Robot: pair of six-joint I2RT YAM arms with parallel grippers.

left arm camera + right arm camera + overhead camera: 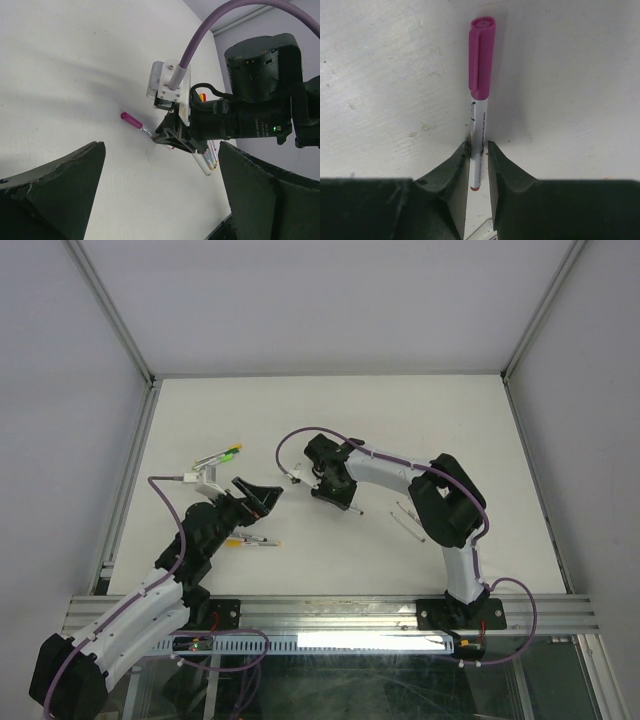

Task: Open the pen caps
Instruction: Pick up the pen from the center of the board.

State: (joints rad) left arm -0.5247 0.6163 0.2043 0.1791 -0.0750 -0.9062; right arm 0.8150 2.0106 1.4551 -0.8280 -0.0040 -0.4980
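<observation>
A pen [479, 130] with a white barrel lies on the table, its purple pen cap [481, 57] still on and pointing away from my right gripper [478, 150]. The gripper's two fingers are closing around the barrel near its red tail end. From the left wrist view the same cap [131, 120] sticks out beyond the right gripper [159, 136]. My left gripper [262, 498] hangs wide open just left of it, holding nothing. More capped pens lie at the far left [225, 453] and by the left arm [255, 541].
A bunch of pens [210, 160] lies beside the right arm, near a clear tube [408, 520]. Metal frame rails [130, 470] border the white table on the left, right and near sides.
</observation>
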